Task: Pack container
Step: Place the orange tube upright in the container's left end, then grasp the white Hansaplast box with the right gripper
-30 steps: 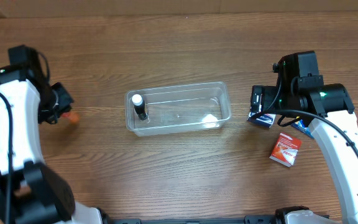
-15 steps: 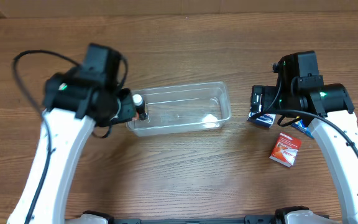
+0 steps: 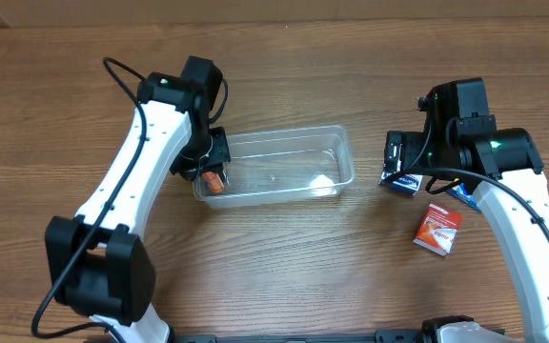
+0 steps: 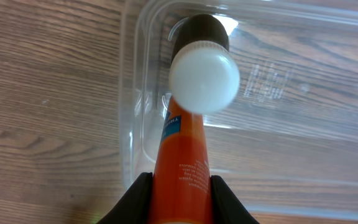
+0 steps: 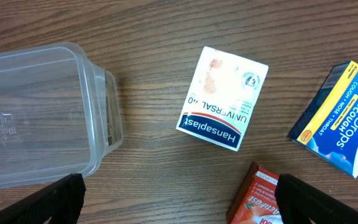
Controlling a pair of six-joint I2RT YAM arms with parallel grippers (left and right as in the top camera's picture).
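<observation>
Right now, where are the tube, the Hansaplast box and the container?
tube (image 4: pixel 180 163), left wrist view, orange body.
Hansaplast box (image 5: pixel 222 99), right wrist view, top face.
container (image 3: pixel 274 173), overhead view, bare floor.

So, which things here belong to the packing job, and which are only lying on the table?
In the job: container, orange tube in the left tool, dark bottle inside.
Lying about, perhaps awaiting packing: Hansaplast box, VapoDrops box, red box.
</observation>
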